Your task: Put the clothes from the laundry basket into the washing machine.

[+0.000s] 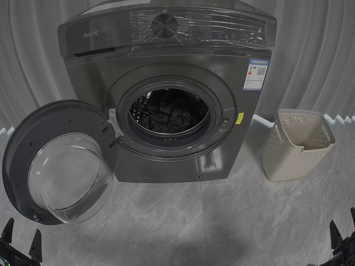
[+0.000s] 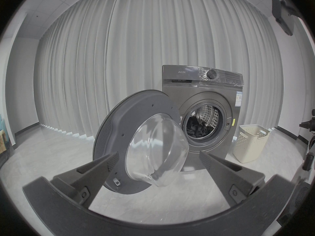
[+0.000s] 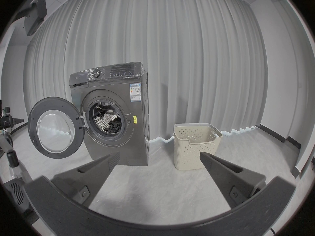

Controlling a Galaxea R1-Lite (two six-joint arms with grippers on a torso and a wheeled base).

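A grey front-loading washing machine [image 1: 166, 56] stands in the middle with its round door [image 1: 59, 159] swung wide to the left. Dark clothes [image 1: 168, 113] lie inside the drum. A beige perforated laundry basket [image 1: 297, 145] sits on the floor right of the machine, and its visible inside looks bare. My left gripper [image 1: 21, 237] is low at the near left, open and holding nothing. My right gripper [image 1: 344, 228] is low at the near right, open too. In the left wrist view the door [image 2: 141, 141] is close ahead of the left gripper [image 2: 159, 158]; the right gripper [image 3: 159, 158] faces machine [image 3: 111, 115] and basket [image 3: 195, 145].
Pale curtains [image 1: 310, 37] hang along the wall behind the machine. The grey marbled floor [image 1: 207, 218] spreads wide in front of the machine and basket. The open door juts out toward the near left.
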